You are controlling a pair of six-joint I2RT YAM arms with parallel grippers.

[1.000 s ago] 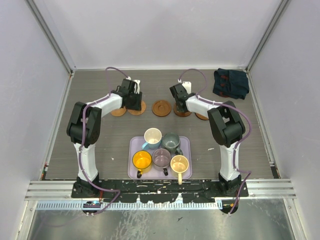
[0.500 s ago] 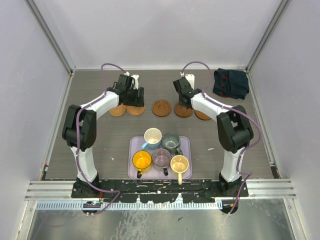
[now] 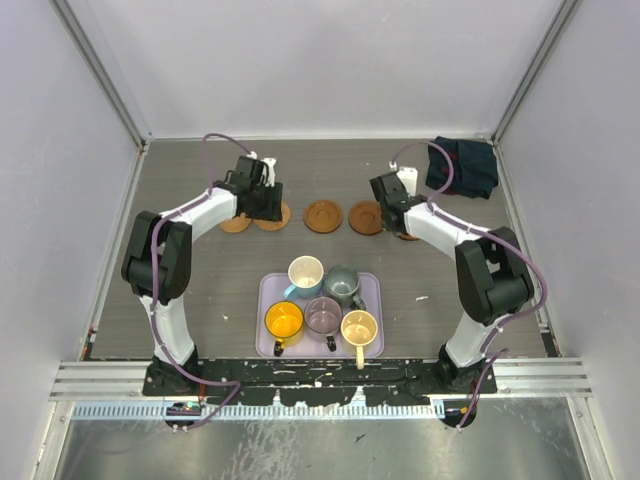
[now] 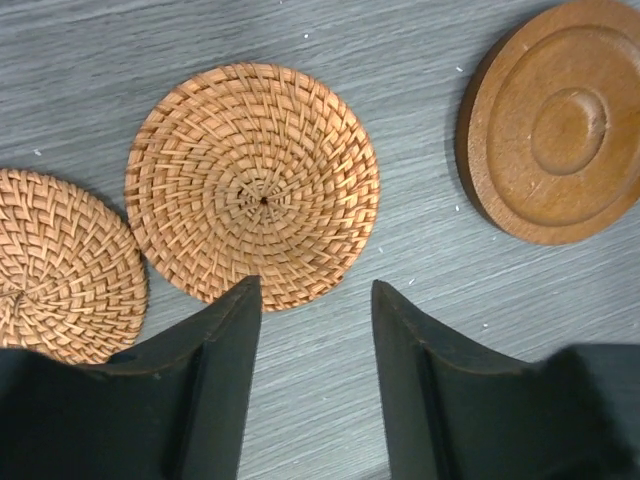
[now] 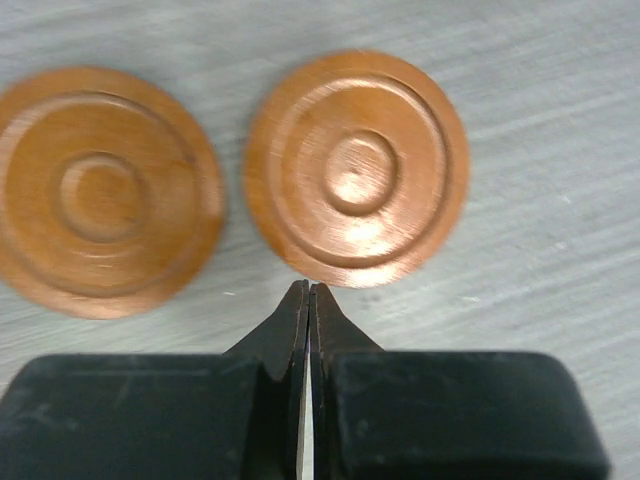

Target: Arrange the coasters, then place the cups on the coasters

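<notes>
a: top view first. where are the coasters?
b: five flat round coasters (image 3: 323, 216) lie in a row across the far part of the grey wood-grain tabletop (image 3: 225, 280). the left hand (image 3: 266, 205) is over the left end of the row, the right hand (image 3: 392, 212) near the right end.
a: the cups?
b: five handled cups (image 3: 305, 272) are packed together in a lilac rectangular tray (image 3: 268, 290) near the arm bases. a dark folded cloth (image 3: 462, 166) lies far right.
a: left wrist view?
b: two woven coasters (image 4: 253, 183) of coiled rattan lie close together, with a smooth wooden coaster (image 4: 560, 120) with raised rings to their right. the black fingers (image 4: 215, 390) stand apart and empty, tips at the middle disc's near edge.
a: right wrist view?
b: two glossy wooden coasters (image 5: 357, 165) with concentric grooves lie side by side, not touching. the hand is pressed together, holding nothing.
</notes>
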